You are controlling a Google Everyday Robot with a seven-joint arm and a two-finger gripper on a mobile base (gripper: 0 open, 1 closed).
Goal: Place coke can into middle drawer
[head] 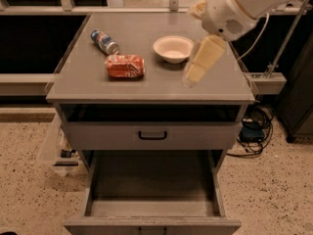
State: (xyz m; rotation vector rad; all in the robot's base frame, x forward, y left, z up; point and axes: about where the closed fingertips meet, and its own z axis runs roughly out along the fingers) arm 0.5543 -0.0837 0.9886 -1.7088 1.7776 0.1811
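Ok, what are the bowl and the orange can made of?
Bowl: matte off-white, probably plastic or paper, no shine. Coke can: likely thin metal, printed red-orange with white lettering. Pincer hovers over the cabinet top, beside the bowl.

- Arm (pixel 247 1): smooth white shell, fat and rounded at the joint.
- Gripper (pixel 199 61): pale cream, tapering, above the table's (pixel 88 80) right side.

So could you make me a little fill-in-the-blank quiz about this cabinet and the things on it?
1. The coke can lies on its ____ on the cabinet top.
2. The middle drawer stands ____, with nothing inside.
3. The end effector hovers above the cabinet top, beside the white ____.
Missing words: side; open; bowl.
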